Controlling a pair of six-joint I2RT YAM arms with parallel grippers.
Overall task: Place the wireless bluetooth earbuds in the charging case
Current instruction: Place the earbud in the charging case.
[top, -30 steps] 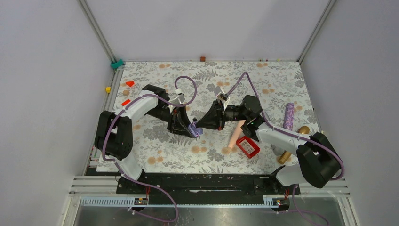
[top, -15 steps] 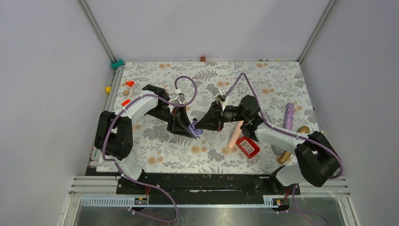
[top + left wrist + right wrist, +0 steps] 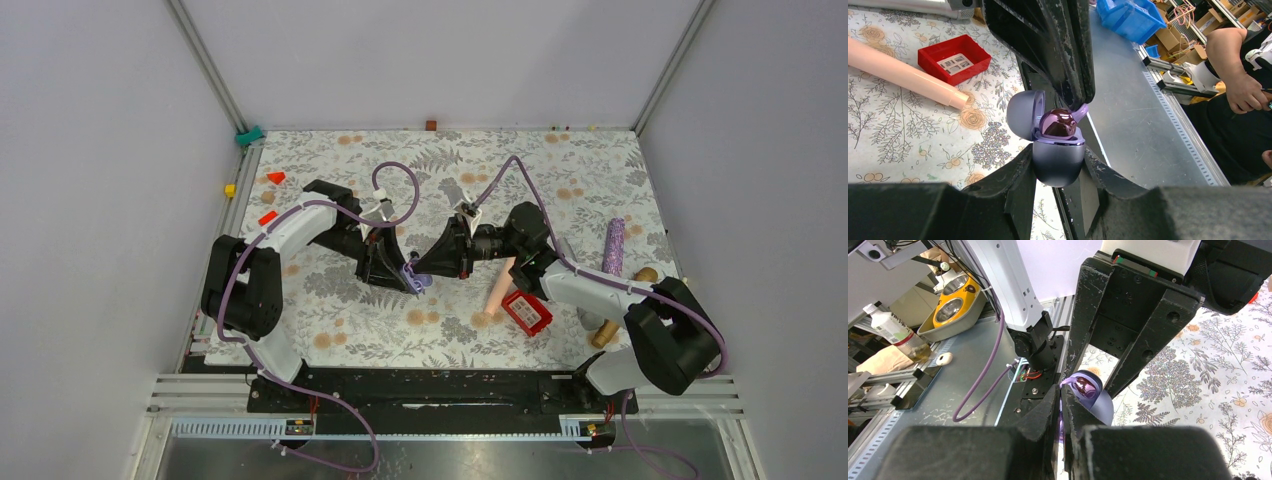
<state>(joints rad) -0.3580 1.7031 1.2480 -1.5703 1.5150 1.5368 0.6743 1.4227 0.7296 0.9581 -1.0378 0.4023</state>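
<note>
The charging case (image 3: 1058, 155) is lavender and rounded, its lid hinged open to the left. My left gripper (image 3: 1058, 167) is shut on its lower shell and holds it above the table (image 3: 560, 170). A glossy purple earbud (image 3: 1058, 123) sits in the open case. My right gripper (image 3: 1060, 396) is shut on a thin lavender part of an earbud (image 3: 1087, 387) at the case's rim. In the top view both grippers meet at the case (image 3: 415, 276) mid-table. I cannot see a second earbud apart from this one.
A pink cylinder (image 3: 497, 285) and a red box (image 3: 527, 311) lie just right of the grippers. A glittery purple cylinder (image 3: 613, 247) and a wooden piece (image 3: 622, 305) lie far right. Small red blocks (image 3: 275, 177) and a yellow block (image 3: 229, 190) sit far left.
My right arm has shifted slightly left toward the case. The left arm and case have stayed put.
</note>
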